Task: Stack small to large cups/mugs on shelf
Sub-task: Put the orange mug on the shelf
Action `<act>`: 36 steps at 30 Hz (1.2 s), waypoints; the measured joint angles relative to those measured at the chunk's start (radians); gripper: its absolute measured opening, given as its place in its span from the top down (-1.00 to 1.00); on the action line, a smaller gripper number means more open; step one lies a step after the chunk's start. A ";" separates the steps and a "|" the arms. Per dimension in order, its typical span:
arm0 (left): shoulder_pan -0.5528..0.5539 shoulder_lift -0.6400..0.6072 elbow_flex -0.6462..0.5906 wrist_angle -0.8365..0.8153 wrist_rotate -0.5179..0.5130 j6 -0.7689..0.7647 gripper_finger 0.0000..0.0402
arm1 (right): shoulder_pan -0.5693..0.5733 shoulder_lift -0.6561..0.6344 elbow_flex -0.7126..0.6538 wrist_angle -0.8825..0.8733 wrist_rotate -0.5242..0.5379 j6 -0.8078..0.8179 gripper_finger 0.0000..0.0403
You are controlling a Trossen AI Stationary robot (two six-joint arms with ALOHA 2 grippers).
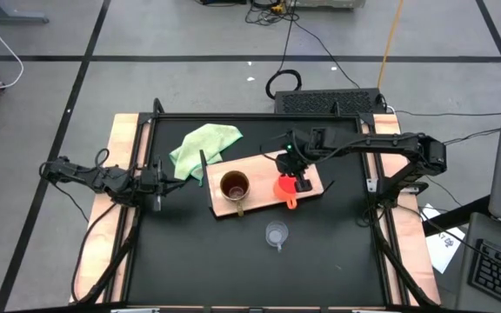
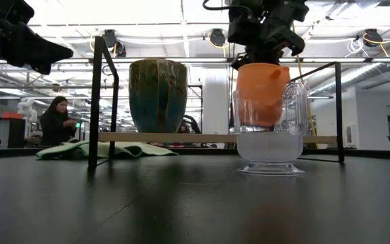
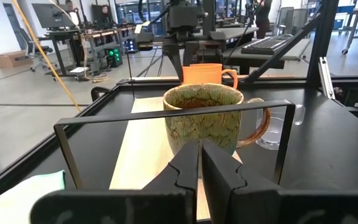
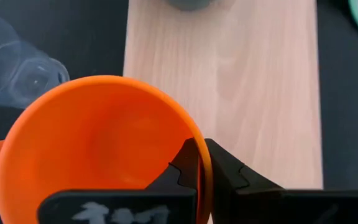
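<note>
You are mid-way through the middle step: your right claw (image 4: 196, 163) is pinching the rim of the orange cup (image 1: 284, 188), one finger inside the wall and one outside, with the cup carried over the shelf (image 1: 263, 204). From the level view the cup's base looks clear of the board, though you cannot be sure of that. The brown mug (image 1: 235, 186) stands upright on the shelf beside the orange cup, on the side toward the green cloth (image 1: 203, 146), its handle pointing off the board's near edge. The next move, as it looks, is to bring the orange cup over the mug's mouth, level it and lower it inside before letting go; the handle may need turning so it does not catch the rim. The mug is glazed in mottled green and brown, with a wide open mouth. The clear glass cup (image 1: 276, 235) waits on the bench, off the shelf, near the orange cup. Your left claw (image 3: 201, 163), pressed together and empty, hangs beyond the cloth from the mug.
</note>
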 joint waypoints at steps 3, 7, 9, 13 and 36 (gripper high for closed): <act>0.000 0.000 0.000 0.000 0.000 -0.007 0.89 | 0.001 0.000 -0.001 0.007 0.000 0.002 1.00; 0.000 0.000 0.000 -0.008 0.000 -0.015 0.89 | 0.001 0.000 -0.002 0.004 0.004 0.008 1.00; 0.000 0.000 0.000 -0.008 0.000 -0.017 0.89 | 0.001 0.011 -0.005 0.023 0.013 0.007 1.00; 0.000 0.000 0.000 -0.008 0.000 -0.018 0.89 | 0.001 0.034 -0.008 0.040 0.061 0.021 1.00; 0.000 0.000 0.000 -0.038 0.000 -0.019 0.89 | 0.001 0.089 -0.006 0.096 0.056 0.017 0.81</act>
